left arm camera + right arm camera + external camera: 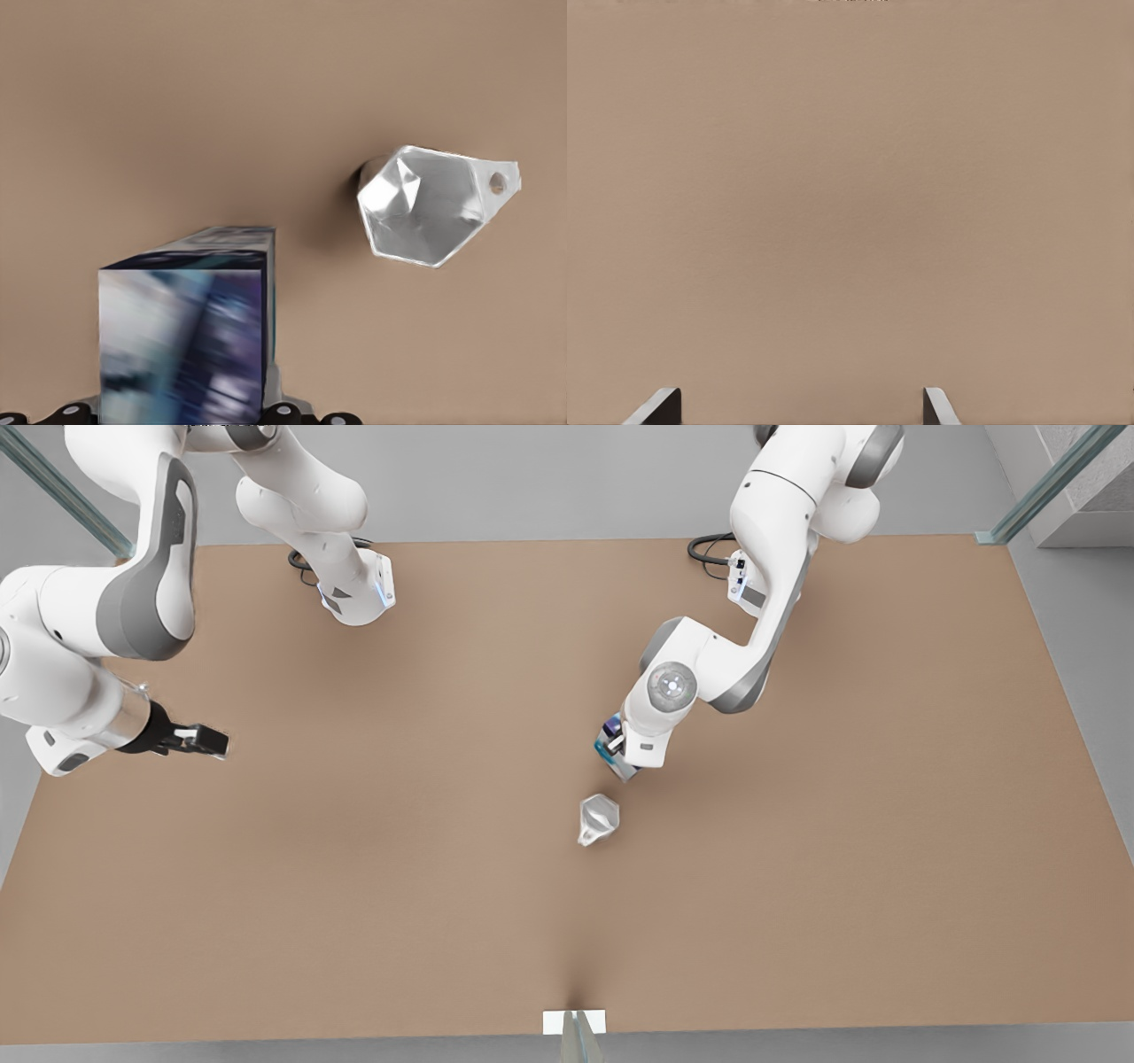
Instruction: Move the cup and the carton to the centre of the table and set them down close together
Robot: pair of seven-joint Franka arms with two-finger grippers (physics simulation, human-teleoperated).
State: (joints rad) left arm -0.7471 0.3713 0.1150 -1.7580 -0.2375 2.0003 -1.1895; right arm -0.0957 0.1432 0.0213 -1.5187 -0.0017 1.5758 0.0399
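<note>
The cup [599, 817] stands near the middle of the table [354, 868], its faceted inside [416, 208] showing nothing in it. Just beside it, the left gripper [614, 751] is clamped on the carton [190, 332] (its fingers are mostly hidden behind the box, and whether the carton touches the table cannot be told). The right gripper [211, 741] waits at the front view's left, fingers [656, 409] spread wide, holding nothing.
</note>
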